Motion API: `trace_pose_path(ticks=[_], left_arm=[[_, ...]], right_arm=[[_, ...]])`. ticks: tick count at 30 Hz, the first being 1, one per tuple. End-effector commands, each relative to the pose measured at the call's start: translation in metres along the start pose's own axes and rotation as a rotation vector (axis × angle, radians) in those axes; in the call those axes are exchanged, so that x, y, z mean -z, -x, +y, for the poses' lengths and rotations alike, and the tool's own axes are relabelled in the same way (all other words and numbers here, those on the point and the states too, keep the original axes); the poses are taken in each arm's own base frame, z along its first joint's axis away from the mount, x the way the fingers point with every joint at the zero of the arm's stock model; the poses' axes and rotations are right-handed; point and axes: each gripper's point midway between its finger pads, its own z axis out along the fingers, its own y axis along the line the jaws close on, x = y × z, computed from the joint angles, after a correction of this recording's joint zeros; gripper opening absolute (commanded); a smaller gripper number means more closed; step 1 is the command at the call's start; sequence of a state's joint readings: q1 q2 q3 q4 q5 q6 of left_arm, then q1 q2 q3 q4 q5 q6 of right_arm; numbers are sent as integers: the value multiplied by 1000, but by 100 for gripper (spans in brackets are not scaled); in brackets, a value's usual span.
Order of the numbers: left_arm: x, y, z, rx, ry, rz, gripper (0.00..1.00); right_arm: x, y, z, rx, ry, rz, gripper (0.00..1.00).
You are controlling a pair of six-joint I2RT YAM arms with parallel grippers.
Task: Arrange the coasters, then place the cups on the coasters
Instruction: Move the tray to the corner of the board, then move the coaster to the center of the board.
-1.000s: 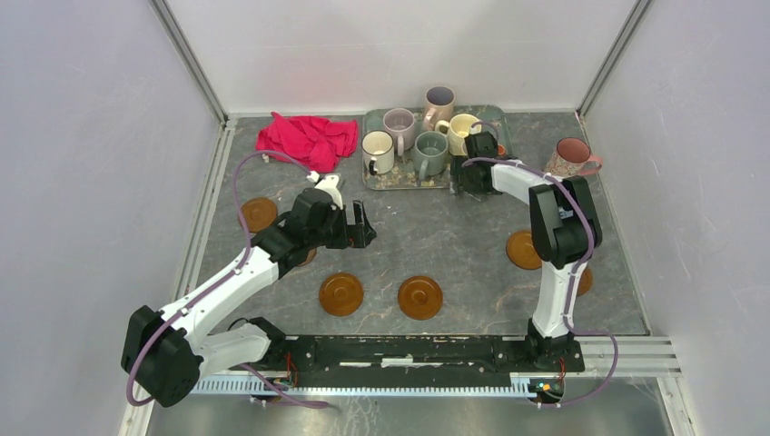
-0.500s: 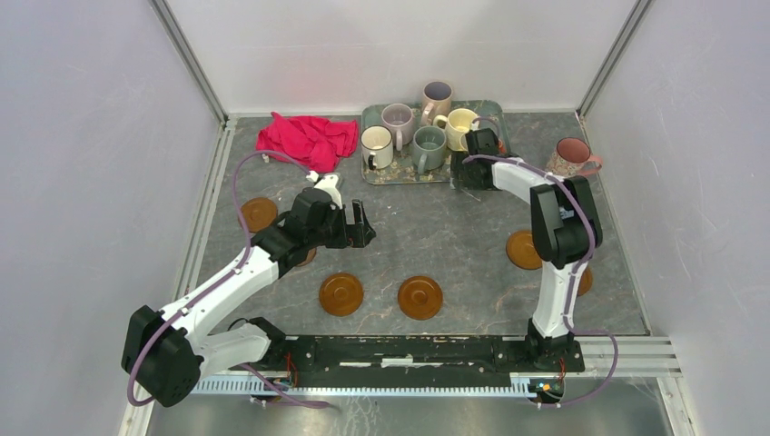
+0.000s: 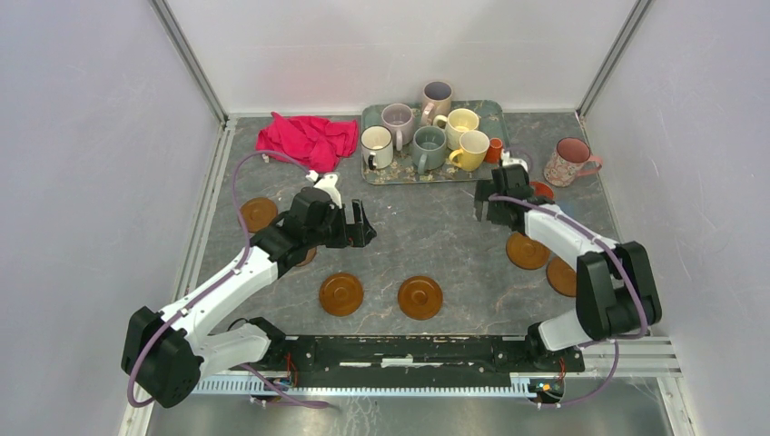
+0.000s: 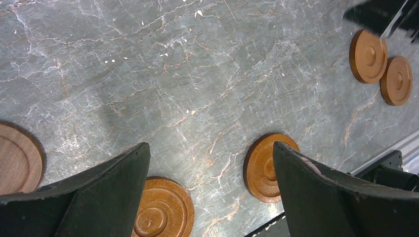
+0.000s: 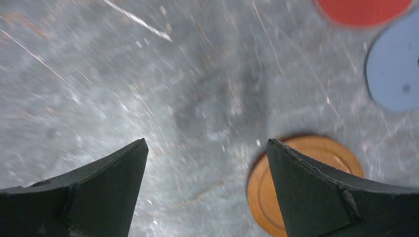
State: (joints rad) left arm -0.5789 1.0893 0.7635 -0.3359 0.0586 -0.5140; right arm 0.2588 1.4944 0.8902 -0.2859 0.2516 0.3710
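Right pincer (image 5: 205,148) drawn back from tray (image 3: 493,111), spread, empty, amber coaster (image 5: 316,155) just beside one finger, left pincer (image 4: 210,153) spread

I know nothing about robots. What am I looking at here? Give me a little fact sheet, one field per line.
Left gripper: open, empty, above the table
Right gripper: open, empty, above the table
Tray: at the far edge, holding six mugs, small orange cup at its right edge
Floral mug: on the table, right of the tray
Red cloth: left of the tray
Coasters: amber coasters scattered, plus a red coaster and a blue coaster
Cups on coasters: none yet
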Motion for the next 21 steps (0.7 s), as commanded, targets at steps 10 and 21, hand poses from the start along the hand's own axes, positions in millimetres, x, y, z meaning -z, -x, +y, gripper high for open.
trace_pose_path(ticks=[10, 21], left_arm=[[4, 11, -8, -36, -54, -44, 100], [1, 5, -7, -24, -56, -30, 100]], right_arm=[[18, -48, -35, -109, -44, -19, 98], [13, -71, -39, -146, 3, 39, 98]])
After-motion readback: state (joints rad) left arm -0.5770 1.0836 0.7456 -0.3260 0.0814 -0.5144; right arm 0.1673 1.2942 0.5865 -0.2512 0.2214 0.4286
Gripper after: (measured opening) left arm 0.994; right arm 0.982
